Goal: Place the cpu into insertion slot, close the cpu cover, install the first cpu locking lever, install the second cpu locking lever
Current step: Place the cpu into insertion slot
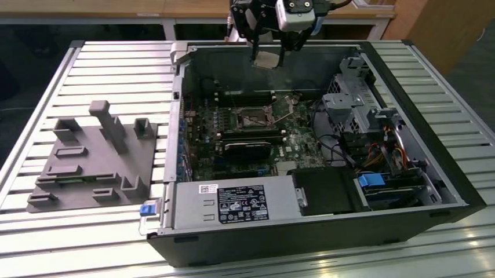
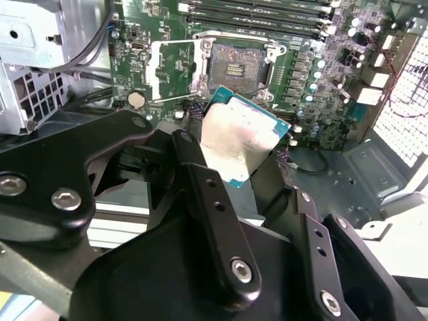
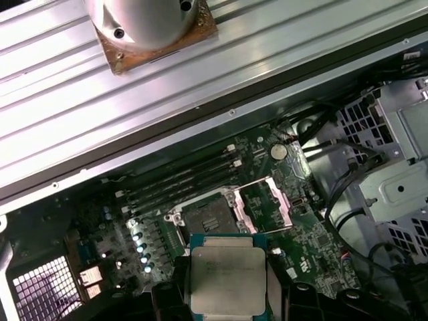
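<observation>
Your cpu (image 2: 244, 144) sits clamped in the tool (image 1: 269, 56), hanging above the open computer case (image 1: 444, 168) and well apart from the insertion slot (image 2: 235, 69). The slot is bare and the cpu cover (image 2: 175, 70) lies swung open beside it, so the cpu is not seated yet.

**Metal, plastic and sheen**

Dull silver-beige metal on the chip (image 3: 227, 281), edged in glossy teal. Matt black finish on the gripper (image 2: 237, 159). Ribbed, bright bare aluminium across the table (image 1: 101, 63). Matt grey plastic for the jig (image 1: 93, 156). Smooth satin black on the computer case (image 1: 309, 243).
</observation>
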`<state>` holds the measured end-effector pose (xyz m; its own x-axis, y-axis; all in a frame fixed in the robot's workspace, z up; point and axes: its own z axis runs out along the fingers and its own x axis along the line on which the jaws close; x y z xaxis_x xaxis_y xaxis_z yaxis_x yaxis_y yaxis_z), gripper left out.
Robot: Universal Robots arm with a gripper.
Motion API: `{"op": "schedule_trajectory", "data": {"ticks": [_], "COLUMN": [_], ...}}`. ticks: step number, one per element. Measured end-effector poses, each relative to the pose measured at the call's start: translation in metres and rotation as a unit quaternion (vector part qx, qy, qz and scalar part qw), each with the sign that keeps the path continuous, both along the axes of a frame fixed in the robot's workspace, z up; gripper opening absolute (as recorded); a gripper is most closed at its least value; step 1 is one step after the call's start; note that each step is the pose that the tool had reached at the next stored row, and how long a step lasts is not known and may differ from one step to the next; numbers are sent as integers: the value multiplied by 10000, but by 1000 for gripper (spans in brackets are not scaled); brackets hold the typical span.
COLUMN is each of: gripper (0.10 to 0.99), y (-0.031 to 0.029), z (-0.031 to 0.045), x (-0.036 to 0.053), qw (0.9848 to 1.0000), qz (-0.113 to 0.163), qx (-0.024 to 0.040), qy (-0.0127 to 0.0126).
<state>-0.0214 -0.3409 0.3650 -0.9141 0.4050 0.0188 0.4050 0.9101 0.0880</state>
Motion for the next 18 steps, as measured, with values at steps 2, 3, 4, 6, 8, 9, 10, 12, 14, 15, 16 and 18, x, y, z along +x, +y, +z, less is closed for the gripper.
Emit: {"op": "schedule_trajectory", "data": {"ticks": [2, 3, 4, 6, 8, 9, 10, 12, 14, 15, 16, 18], "gripper": [537, 537, 537, 537, 537, 537, 537, 537, 537, 537, 537, 537], "y": [0, 0, 0, 0, 0, 0, 0, 0, 0, 0, 0, 0], "z": [-1, -2, -2, -3, -5, -6, -6, -7, -9, -9, -10, -11], "x": [0, 0, 0, 0, 0, 0, 0, 0, 0, 0, 0, 0], "qw": [10000, 10000, 9999, 9999, 9997, 9997, 9996, 9995, 9993, 9991, 9990, 9988], "qz": [-57, -86, -115, -172, -227, -253, -278, -331, -386, -413, -440, -491], "qx": [-1, -1, -2, -2, -2, -2, -2, -2, -2, -2, -2, -2], "qy": [0, 0, 0, 0, 0, 0, 1, 0, 0, 0, 0, 0]}}
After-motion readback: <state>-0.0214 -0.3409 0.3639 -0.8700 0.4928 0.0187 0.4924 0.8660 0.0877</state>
